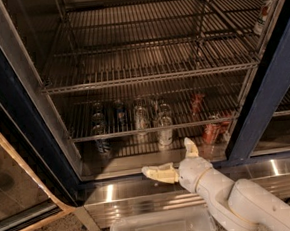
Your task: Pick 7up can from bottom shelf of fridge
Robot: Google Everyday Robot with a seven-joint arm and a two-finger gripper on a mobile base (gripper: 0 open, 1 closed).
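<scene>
Claw [174,161]: spread wide, empty, in front of the fridge [278,79] sill.
7up can [165,131]: upright on bottom shelf [123,151], just behind the claw.

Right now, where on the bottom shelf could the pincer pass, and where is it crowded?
The open pincer hangs below the 7up can, outside the fridge. Bare wire on the bottom shelf lies between that can and the red cans. Left of it, other cans crowd toward the blue can. The rack above looks bare.
</scene>
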